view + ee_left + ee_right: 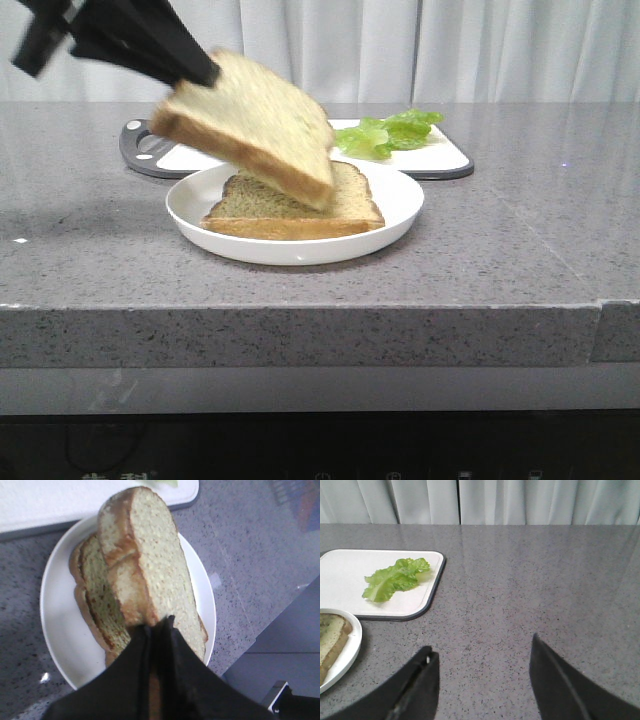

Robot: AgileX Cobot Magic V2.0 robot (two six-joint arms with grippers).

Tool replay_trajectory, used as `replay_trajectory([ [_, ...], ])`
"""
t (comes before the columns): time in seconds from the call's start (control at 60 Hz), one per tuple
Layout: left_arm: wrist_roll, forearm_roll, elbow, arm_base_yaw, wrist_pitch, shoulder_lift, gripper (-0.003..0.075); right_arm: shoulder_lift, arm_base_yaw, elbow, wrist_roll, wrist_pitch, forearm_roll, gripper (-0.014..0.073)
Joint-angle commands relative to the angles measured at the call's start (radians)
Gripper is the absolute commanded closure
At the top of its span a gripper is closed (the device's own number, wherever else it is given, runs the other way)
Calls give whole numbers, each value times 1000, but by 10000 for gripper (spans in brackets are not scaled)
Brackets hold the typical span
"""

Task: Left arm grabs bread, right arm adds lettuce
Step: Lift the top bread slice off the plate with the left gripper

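Left gripper (195, 68) clamped on corner of bread (250, 125), slice tilted in air over plate (400, 205), lower corner near or touching flat slice (300, 205) lying there; contact unclear. Cutting board (445, 150) behind plate, lettuce (390, 132) on it, untouched. Right gripper (482, 672) empty, fingers part open, well above bare counter (545, 590), well apart from lettuce. Step in hand, by my reading: bread lift, only just begun. Next calls for right gripper to reach across to board, pinch leaf, lay it on flat slice while bread held clear.
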Motion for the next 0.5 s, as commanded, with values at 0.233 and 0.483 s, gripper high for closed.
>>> replay_trajectory([
  [0.233,3,40,26,99,-20,-281,741,17,-6,-25,-5,-105,-10,167],
  [0.483,3,89,168,179,-22,-481,741,74,-6,-28,-5,-106,41,167],
])
